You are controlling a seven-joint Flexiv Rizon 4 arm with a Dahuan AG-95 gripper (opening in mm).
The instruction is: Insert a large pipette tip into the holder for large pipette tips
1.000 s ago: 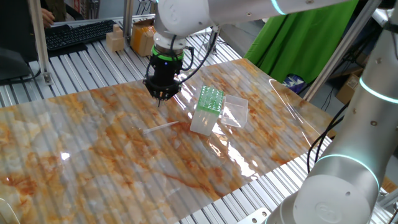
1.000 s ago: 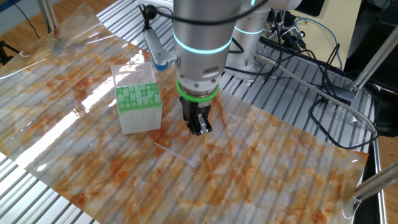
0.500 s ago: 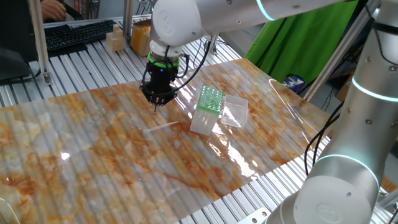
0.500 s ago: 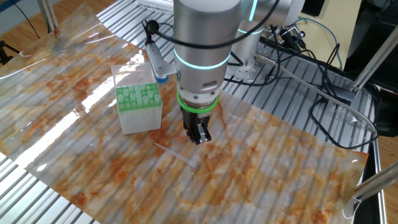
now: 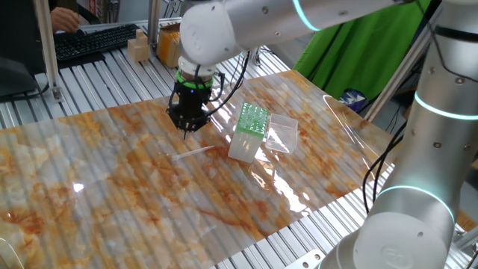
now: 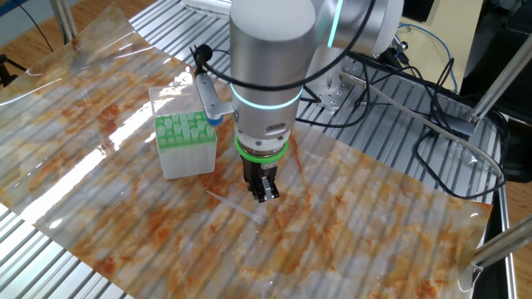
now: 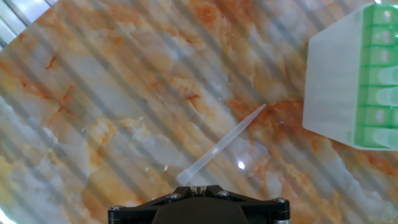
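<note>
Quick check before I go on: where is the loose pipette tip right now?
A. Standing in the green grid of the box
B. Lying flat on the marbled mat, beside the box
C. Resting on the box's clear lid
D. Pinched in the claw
B: the pipette tip lies flat on the mat, apart from the box, and the shut claw above holds nothing.

Directly below the shut gripper (image 6: 264, 196): the large pipette tip (image 7: 222, 145), flat on the marbled table sheet (image 5: 134, 202), wide end nearest the fingers, point toward the holder for large pipette tips (image 6: 184, 143). Beside the gripper, near but apart: that holder, upright, with its clear lid (image 5: 282, 133) spread on its far side. Elsewhere around the gripper, open sheet on every other side. Behind the arm, cables (image 6: 416, 108) off the sheet.
</note>
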